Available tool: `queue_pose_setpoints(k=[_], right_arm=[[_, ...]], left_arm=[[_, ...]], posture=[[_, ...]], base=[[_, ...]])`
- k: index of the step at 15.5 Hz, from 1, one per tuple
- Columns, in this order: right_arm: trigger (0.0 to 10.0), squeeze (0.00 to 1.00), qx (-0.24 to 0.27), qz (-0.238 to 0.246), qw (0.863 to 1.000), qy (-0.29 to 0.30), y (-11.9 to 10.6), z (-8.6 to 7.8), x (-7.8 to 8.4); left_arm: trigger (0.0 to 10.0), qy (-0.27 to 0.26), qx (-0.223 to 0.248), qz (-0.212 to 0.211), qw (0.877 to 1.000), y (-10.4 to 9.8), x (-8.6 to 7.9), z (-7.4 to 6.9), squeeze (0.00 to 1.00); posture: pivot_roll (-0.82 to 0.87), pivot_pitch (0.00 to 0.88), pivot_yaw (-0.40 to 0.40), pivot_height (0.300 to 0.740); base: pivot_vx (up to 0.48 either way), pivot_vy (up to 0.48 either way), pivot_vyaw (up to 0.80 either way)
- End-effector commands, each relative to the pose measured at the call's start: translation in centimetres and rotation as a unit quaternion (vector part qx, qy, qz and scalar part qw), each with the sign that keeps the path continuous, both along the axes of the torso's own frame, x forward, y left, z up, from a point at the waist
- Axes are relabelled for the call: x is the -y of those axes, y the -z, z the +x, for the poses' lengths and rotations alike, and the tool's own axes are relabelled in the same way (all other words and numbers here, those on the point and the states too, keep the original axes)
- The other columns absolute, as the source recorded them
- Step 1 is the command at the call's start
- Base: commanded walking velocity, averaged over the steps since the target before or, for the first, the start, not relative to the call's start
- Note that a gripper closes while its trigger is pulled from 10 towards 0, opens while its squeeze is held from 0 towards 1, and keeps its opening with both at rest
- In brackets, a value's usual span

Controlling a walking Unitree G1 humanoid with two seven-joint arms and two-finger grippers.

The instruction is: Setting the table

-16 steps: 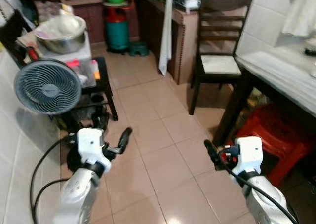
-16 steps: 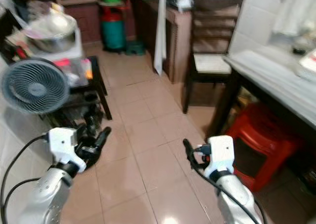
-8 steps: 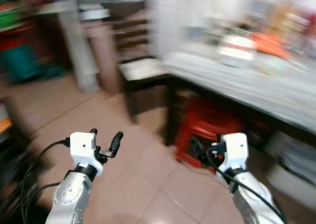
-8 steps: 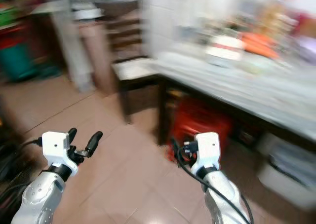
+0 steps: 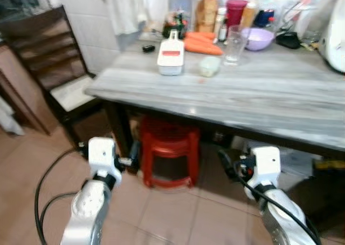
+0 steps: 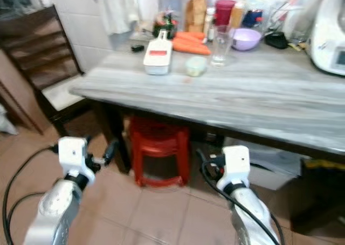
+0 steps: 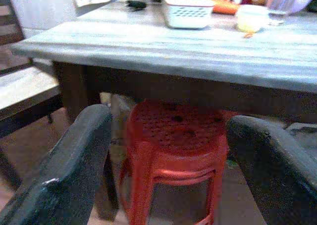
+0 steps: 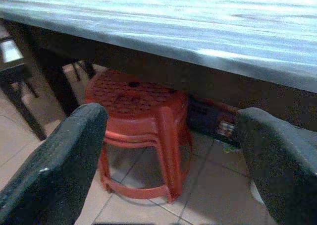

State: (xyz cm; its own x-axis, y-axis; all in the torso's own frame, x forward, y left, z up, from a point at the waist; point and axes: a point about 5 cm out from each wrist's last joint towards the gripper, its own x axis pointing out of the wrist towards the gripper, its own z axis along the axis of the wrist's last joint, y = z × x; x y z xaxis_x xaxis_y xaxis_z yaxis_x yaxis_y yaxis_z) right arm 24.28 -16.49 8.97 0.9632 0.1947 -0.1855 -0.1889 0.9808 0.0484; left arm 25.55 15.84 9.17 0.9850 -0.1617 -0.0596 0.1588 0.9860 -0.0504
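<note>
**Facing the surface, nothing picked up**

Both the left gripper (image 7: pixel 163 155) and the right gripper (image 8: pixel 168 150) are spread wide and empty, held low before the red plastic stool (image 5: pixel 168 153) tucked under the surface (image 5: pixel 259 102). The step looks like the approach. Next, an arm must rise above the edge and reach far across. On the streaked grey top, towards the back, stand a clear glass (image 5: pixel 234 37), a purple bowl (image 5: pixel 259 38), a white lidded box (image 5: pixel 171 59) and carrots (image 5: pixel 204 44).
</note>
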Motion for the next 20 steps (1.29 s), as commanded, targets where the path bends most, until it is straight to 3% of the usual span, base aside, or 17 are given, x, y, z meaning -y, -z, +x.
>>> queue_pose_setpoints(k=[1,4,7,10,16,20], right_arm=[[10.0,0.00,0.003,0.007,1.000,-0.008,-0.2,0.1,-0.6],[10.0,0.00,0.019,0.014,1.000,0.006,-0.7,0.2,-0.2],[10.0,0.00,0.079,0.005,0.996,0.037,-3.0,0.5,0.7],[10.0,0.00,0.108,-0.009,0.991,0.073,-4.2,0.4,1.7],[10.0,0.00,0.119,-0.022,0.989,0.080,-3.8,0.1,1.6],[10.0,0.00,0.095,-0.011,0.992,0.078,-3.1,0.0,1.6]], left_arm=[[10.0,-0.015,-0.009,0.009,1.000,0.3,-0.9,-0.3,0.00],[10.0,-0.022,0.018,0.016,0.999,-0.3,-0.7,-0.2,0.00],[10.0,-0.029,0.065,0.022,0.997,-2.1,-0.9,0.4,0.00],[10.0,-0.050,0.089,0.029,0.994,-2.4,-1.2,0.6,0.00],[10.0,-0.064,0.070,0.042,0.995,-0.8,-1.6,-0.1,0.00],[10.0,-0.062,0.060,0.045,0.995,-0.3,-1.5,-0.2,0.00]], posture=[[-0.05,0.037,0.026,0.740],[-0.04,0.027,0.023,0.740],[-0.04,0.022,0.026,0.740],[-0.04,0.018,0.030,0.740],[-0.05,0.027,0.037,0.740],[-0.05,0.030,0.036,0.740]], base=[[0.000,0.000,0.00],[0.000,0.000,0.00],[0.000,0.000,0.00],[0.000,0.000,0.00],[0.000,0.000,0.00],[0.000,0.000,-0.15]])
